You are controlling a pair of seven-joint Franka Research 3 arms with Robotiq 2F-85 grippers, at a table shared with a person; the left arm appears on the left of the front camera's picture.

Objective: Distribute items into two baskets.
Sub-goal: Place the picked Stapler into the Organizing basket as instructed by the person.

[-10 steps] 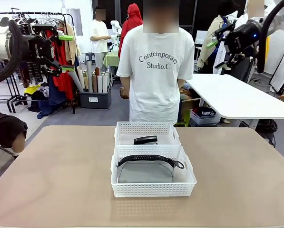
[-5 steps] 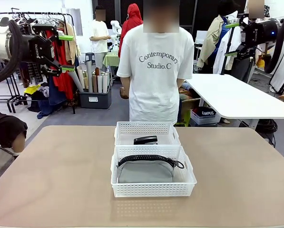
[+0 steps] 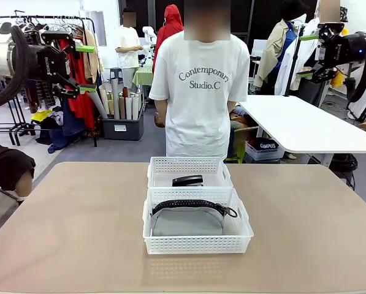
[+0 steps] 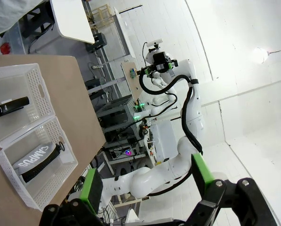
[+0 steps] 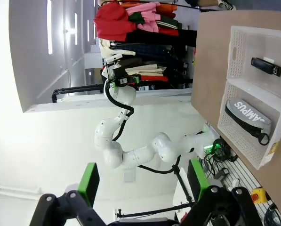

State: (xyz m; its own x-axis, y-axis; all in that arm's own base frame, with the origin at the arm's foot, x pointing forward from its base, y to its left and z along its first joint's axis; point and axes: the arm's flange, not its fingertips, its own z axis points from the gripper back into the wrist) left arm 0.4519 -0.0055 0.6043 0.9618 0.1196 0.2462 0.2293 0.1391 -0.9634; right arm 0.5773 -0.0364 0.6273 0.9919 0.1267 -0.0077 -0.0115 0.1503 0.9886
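and here's the table (image 3: 66, 233) with both baskets sitting end to end in the middle, touching along their long sides, and each one already has something in it: the grey pouch (image 3: 187, 219) lies flat in the nearer basket (image 3: 198, 244), the black stapler (image 3: 188, 180) rests in the farther basket (image 3: 164, 166), just in front of the person in the white t-shirt (image 3: 201, 92). judging by that, the sorting looks done, one item per basket, nothing loose on the tabletop, and nothing obviously left but for the arms to stand clear. the left gripper (image 3: 83, 67) hangs high at the side, well away from the baskets, jaws spread wide with nothing between the green pads; its own wrist camera shows the same wide, bare fingers (image 4: 91, 190). the right gripper (image 3: 308, 55) is up high on the other side, likewise wide apart and carrying nothing, and its wrist view agrees, pads (image 5: 88, 181) far apart over open air. a look at the goods: the pouch nearly fills the basket floor, soft and slightly domed, a black zipper edge curving along its far side with a small loop poking toward the right wall, and white lettering reading campus visible from the wrist views. the stapler is much smaller, slim and dark, lying lengthwise near the middle of its basket with plenty of room round it.
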